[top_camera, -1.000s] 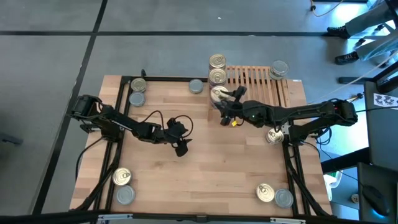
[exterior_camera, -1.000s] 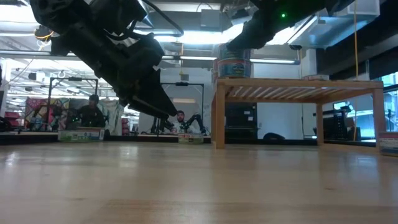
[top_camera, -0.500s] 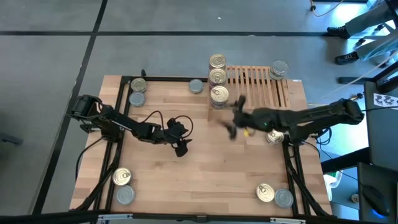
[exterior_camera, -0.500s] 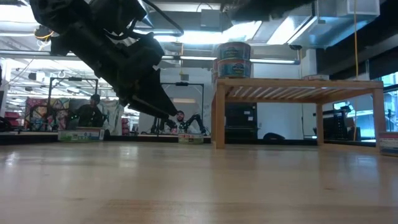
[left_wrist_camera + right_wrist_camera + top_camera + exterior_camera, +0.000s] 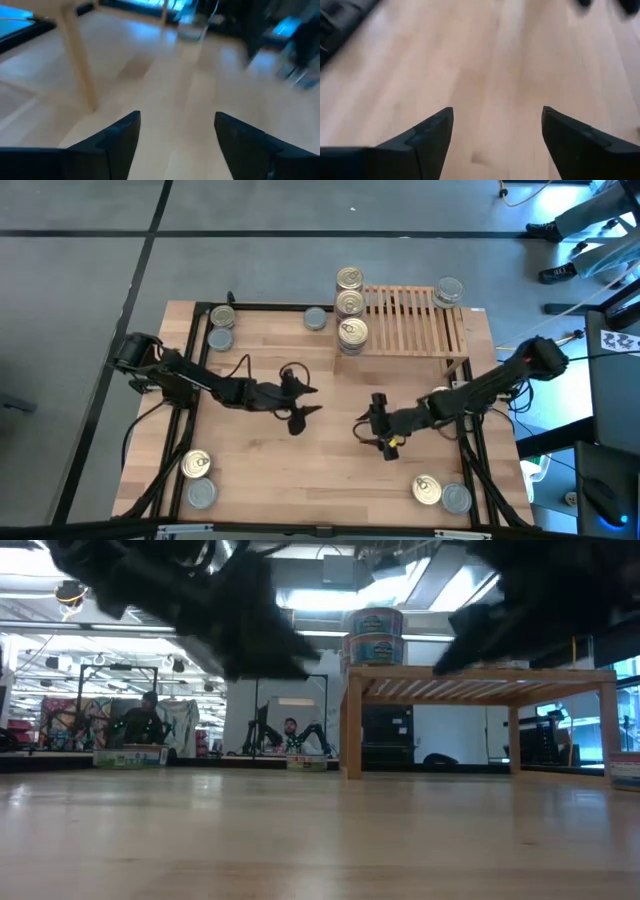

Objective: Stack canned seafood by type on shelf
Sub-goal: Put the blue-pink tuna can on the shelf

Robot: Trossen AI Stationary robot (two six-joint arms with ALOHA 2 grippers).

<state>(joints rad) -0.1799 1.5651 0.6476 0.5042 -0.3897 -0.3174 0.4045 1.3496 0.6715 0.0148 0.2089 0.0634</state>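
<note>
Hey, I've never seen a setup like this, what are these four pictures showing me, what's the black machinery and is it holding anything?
These are four cameras on one robot: two dark arms at a wooden table.

The overhead picture shows everything. The left gripper and right gripper hover over mid-table, both open and empty.

The table-level picture looks across the table into the room. The other two come from cameras on each wrist, looking past that arm's own fingers at bare wood.

On the table's far side stands a small slatted shelf with round tins along its left edge and more at its far right corner. Other tins sit near the table's corners.
</note>
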